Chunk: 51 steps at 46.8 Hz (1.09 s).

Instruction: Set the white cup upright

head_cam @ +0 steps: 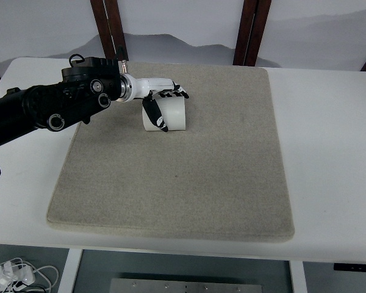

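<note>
A white cup point(171, 115) lies on its side on the grey mat point(183, 183), in its far left part. My left hand point(161, 104) comes in from the left and is around the cup: the thumb point(155, 116) crosses the cup's near left end and the fingers point(172, 93) lie over its top. The grip looks closed on the cup. The cup rests on the mat. My right arm is out of view.
The mat covers most of the white table point(329, 152). Two dark wooden posts point(111, 30) stand behind the table's far edge. Cables lie on the floor at the bottom left point(15, 274).
</note>
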Motion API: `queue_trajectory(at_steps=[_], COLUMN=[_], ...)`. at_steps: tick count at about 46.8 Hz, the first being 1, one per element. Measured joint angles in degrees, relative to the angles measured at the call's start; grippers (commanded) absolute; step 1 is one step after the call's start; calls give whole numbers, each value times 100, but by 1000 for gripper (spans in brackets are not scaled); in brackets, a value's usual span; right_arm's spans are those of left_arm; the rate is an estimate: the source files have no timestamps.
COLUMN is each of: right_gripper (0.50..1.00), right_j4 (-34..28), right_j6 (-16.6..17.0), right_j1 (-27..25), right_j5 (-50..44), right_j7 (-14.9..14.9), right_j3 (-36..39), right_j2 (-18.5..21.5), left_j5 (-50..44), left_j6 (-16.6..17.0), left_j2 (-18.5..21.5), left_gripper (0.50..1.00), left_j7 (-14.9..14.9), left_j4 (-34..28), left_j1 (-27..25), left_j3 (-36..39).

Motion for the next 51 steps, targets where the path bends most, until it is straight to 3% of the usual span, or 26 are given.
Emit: queue_trajectory(at_steps=[4, 10, 14, 19, 29, 39, 51], right_gripper=[952, 952, 952, 952, 952, 952, 952], right_j4=[-1, -2, -2, -2, -2, 0, -2], right_j6=[0, 0, 0, 0, 0, 0, 0], right_j1=[0, 0, 0, 0, 0, 0, 0], right_j5=[0, 0, 0, 0, 0, 0, 0], right_j7=[0, 0, 0, 0, 0, 0, 0], right_j3=[0, 0, 0, 0, 0, 0, 0], right_j2=[0, 0, 0, 0, 0, 0, 0], left_j5=[7, 8, 9, 10, -122, -365, -1787], left_j6=[0, 7, 6, 6, 6, -56, -361], left_j2=[-1, -18, -18, -18, 10, 102, 325], left_gripper=[793, 746, 617, 519, 500, 500, 500], left_j7=[0, -1, -1, -1, -30, -134, -567], left_j4=[1, -4, -3, 0, 1, 146, 403], left_j1=[0, -22, -31, -39, -51, -13, 21], left_j3=[28, 143, 149, 150, -12, -693, -1008])
